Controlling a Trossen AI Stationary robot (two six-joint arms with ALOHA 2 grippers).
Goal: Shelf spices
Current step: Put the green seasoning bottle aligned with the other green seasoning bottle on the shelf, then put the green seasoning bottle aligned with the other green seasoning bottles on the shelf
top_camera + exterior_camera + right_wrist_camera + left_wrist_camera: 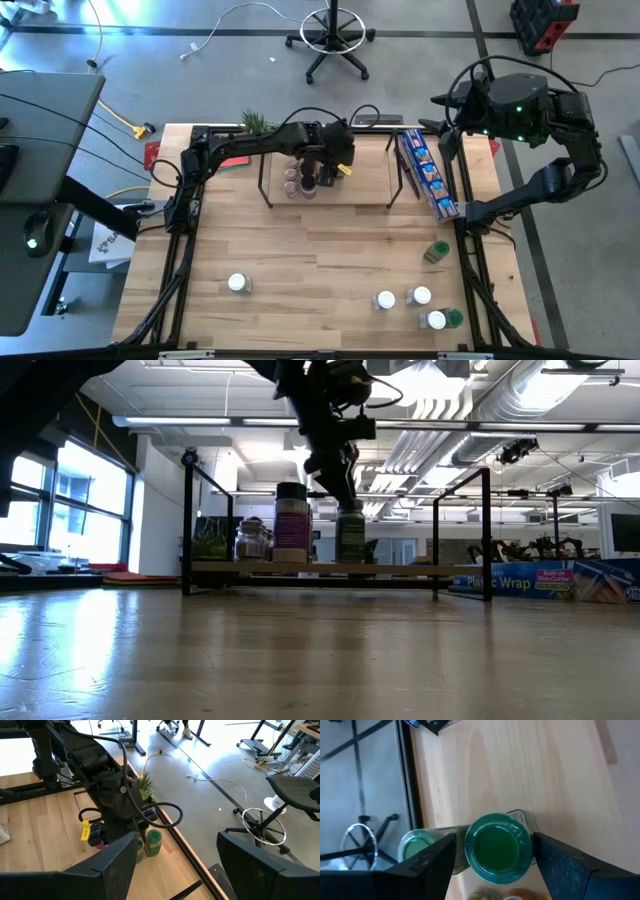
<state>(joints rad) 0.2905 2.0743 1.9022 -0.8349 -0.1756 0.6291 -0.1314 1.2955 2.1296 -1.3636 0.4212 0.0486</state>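
The light-wood shelf [365, 172] [400, 569] stands at the table's far side. Three jars stand upright on it in the low view: a small clear one [252, 542], a taller dark-lidded one [291, 522] and a green-lidded one [350, 536]. My left gripper [495, 840] [330, 172] hangs over that green-lidded jar [497, 847], open, with one finger on either side of its lid and a narrow gap on one side only. A second green lid [414, 845] shows behind one finger. My right gripper [175, 855] [447, 118] waits open off the table's far right corner.
Several white-lidded jars stand near the table's near edge [238, 283] [385, 300] [420, 296], and a green-lidded one lies on its side [436, 252]. A long blue packet [425, 170] lies right of the shelf. A potted plant [255, 122] stands at the far edge.
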